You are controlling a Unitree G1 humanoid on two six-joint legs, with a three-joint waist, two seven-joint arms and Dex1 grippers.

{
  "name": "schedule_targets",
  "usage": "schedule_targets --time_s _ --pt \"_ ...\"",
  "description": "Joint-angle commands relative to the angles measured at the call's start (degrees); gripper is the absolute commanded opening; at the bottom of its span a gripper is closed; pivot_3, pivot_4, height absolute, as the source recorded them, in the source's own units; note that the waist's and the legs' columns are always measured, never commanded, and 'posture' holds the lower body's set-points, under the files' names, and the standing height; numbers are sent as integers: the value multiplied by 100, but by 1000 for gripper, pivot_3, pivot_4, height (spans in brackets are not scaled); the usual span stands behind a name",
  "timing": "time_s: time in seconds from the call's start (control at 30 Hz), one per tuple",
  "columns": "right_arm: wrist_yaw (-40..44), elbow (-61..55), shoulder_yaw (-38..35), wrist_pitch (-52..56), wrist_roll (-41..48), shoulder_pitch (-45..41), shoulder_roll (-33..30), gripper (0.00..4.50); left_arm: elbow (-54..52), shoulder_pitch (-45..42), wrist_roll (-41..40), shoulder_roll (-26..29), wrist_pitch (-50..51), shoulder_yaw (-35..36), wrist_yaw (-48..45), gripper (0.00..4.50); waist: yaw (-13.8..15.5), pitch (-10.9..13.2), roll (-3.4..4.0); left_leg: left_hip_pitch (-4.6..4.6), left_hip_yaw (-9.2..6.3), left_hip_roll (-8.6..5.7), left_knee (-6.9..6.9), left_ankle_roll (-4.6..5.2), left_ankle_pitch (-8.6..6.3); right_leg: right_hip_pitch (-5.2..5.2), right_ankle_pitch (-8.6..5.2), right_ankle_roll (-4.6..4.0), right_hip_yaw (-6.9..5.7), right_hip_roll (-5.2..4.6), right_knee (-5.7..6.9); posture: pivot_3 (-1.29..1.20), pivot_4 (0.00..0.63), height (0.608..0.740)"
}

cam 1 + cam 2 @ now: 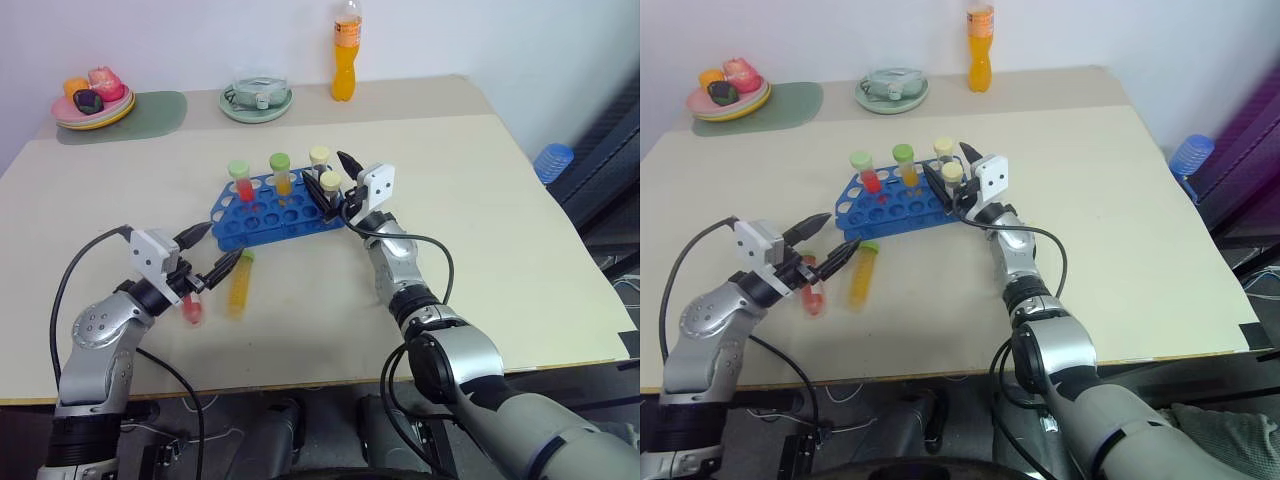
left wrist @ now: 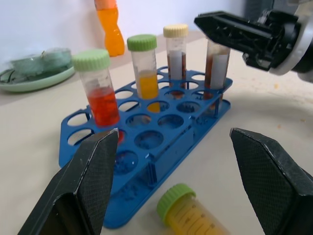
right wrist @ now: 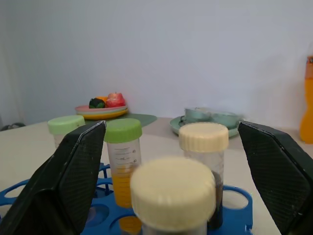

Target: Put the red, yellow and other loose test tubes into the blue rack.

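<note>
A: Where do things sit around the blue rack?

B: Four capped tubes stand in it. My right gripper spreads wide around the near cream-capped tube, not touching. My left gripper gapes empty, just in front of the rack.

A: Loose ones?

B: The yellow tube and red tube lie before the rack. No legible labels; only graduation marks.

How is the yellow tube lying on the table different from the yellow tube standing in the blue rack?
The loose yellow tube lies flat on the table, while the racked yellow tube stands upright in a hole of the blue rack. The loose one sits in front of the rack, near the open left pincer; the racked one stands between a red tube and a dark tube. Both have green caps and yellow-orange liquid.
</note>
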Motion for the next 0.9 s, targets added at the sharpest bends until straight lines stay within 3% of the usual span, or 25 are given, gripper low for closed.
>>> schedule_targets --time_s 0.03,0.4,0.77,0.9 --pt "62 -794 129 -121 -20 47 -78 4395 117 -156 -31 -41 -237 32 -98 3730 3 0 0 0 0 0 0 0 0 -1 0 0 0 0 0 0 150 740" --pt "131 -4009 551 1489 189 1308 -710 4395 451 -653 -132 -188 -88 -155 -214 3730 6 -1 -1 1 -1 4 -3 -1 1 2 1 -2 0 2 1 0 150 740" --pt "176 -7071 616 4238 554 2628 -1956 4395 -716 -391 -1759 394 2131 495 -72 3730 33 0 -1 -1 0 8 -9 0 0 7 1 -7 3 3 -2 0 150 740" --pt "249 -7600 419 4961 954 2944 -2358 4395 -1177 -251 -2072 546 3034 725 701 3730 41 0 -2 -1 0 9 -6 0 0 14 1 -9 3 1 -5 0 150 740"
